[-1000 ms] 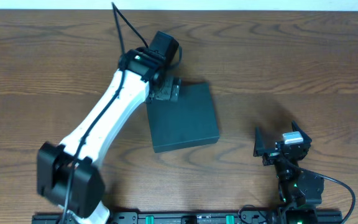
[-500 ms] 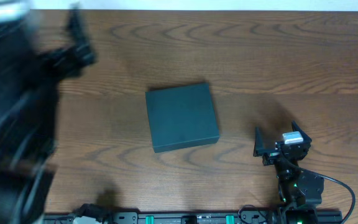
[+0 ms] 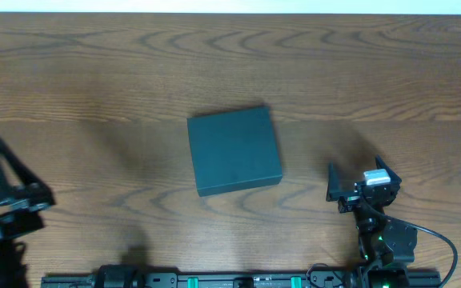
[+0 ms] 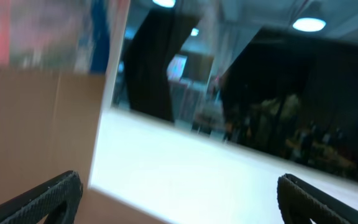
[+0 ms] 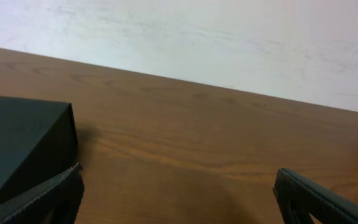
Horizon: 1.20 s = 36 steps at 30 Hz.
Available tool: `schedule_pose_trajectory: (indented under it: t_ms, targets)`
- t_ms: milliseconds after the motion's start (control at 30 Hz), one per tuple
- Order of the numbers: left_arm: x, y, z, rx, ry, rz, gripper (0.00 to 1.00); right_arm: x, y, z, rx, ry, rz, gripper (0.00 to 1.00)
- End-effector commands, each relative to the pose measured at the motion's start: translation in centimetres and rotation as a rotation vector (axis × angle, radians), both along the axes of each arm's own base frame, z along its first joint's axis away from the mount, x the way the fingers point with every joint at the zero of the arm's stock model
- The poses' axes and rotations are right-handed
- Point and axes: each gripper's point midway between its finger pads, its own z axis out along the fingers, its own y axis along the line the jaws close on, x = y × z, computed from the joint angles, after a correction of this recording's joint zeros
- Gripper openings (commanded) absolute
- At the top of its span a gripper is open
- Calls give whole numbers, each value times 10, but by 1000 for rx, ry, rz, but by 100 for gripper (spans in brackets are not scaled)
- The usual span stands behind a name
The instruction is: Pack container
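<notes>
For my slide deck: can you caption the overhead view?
Closed dark container on the wooden table; left gripper and right gripper open, both clear of it.

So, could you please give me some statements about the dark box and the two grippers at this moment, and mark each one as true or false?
1. The container lies with its lid closed. True.
2. The left gripper grips the container. False: it is open and empty, far off to the left side of the overhead view, well apart from the container.
3. The right gripper is open and holds nothing. True.
4. The container sits at the far edge of the table. False: it lies around the middle of the table.
5. The right gripper touches the container. False: bare wood shows between them in the overhead view.
</notes>
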Motion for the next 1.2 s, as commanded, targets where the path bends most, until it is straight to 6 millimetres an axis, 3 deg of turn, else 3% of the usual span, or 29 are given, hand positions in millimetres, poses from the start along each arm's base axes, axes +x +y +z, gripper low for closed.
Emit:
schedule_pose_trajectory:
  t_ms: [0,200,333,600,1167]
  targets:
    - [25,4,-59,-115,76,6,99,0,-1,-1,-7,3,-4,99]
    - [65,-2,-160,-215,151,-40,98,0,-1,-1,-7,3,-4,99]
    - [85,-13,-206,-221,121,-113,99,0,-1,-1,-7,3,-4,99]
    - [93,-18,-257,-287,84,-155,99,0,-1,-1,-7,3,-4,99]
    - [97,-21,-312,-303,157,-165,99,0,-1,-1,-7,3,-4,99]
